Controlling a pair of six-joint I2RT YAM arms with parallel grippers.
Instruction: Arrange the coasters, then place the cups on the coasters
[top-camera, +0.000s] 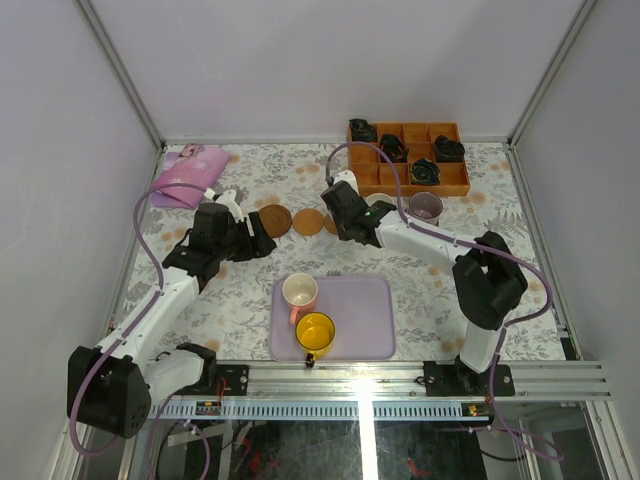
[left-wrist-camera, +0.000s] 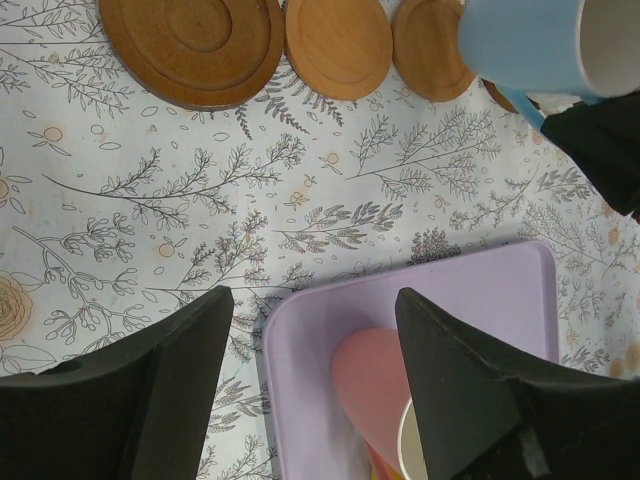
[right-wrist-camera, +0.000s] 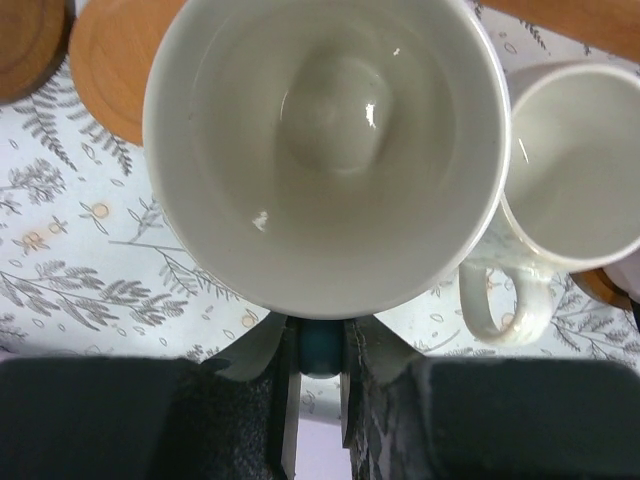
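At least four brown coasters (left-wrist-camera: 190, 45) (left-wrist-camera: 338, 45) (left-wrist-camera: 430, 50) lie in a row on the floral table. My right gripper (right-wrist-camera: 320, 335) is shut on the handle of the light blue cup (right-wrist-camera: 325, 150), which hangs roughly upright over the row's right end (left-wrist-camera: 525, 45). Just right of it stands a plain cream-white cup (right-wrist-camera: 575, 170). A pale purple cup (top-camera: 426, 207) stands further right. The cream cup with the pink handle (top-camera: 299, 292) and the yellow cup (top-camera: 315, 332) sit on the lavender tray (top-camera: 365, 310). My left gripper (left-wrist-camera: 315, 330) hovers open above the tray's far left corner, holding nothing.
An orange-brown compartment box (top-camera: 455, 180) with dark items sits at the back right. A pink-purple flat object (top-camera: 185, 175) lies at the back left. The right arm (top-camera: 440, 245) stretches across the table to the right of the tray.
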